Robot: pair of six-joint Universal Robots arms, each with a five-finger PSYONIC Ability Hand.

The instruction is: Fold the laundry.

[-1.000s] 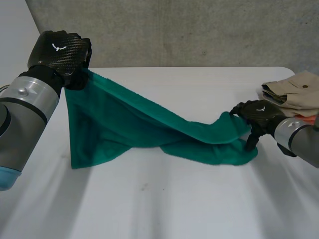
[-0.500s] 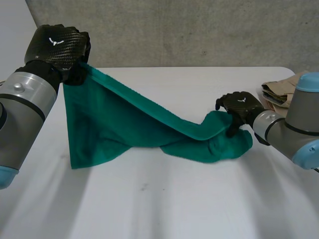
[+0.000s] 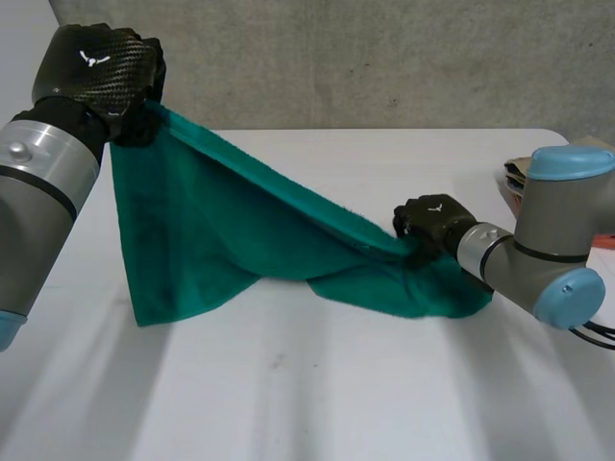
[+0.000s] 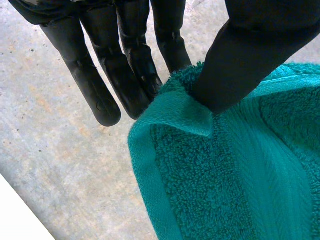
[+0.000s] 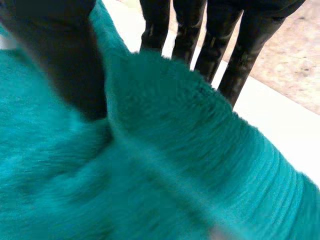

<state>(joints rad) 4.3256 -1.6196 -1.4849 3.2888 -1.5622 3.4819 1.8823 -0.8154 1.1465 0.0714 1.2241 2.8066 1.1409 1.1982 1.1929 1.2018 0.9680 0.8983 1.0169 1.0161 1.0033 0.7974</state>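
The left hand [image 3: 96, 67] hangs high over the far left of the white surface [image 3: 317, 394], its thumb [image 4: 250, 55] pinching a corner of the green towel [image 3: 202, 221] against straight fingers [image 4: 132, 65]; from there the towel's upper edge slants taut down to the right hand [image 3: 432, 219], low by the surface, which nips the cloth between thumb and fingers; the towel's lower part lies bunched on the surface between the two hands.
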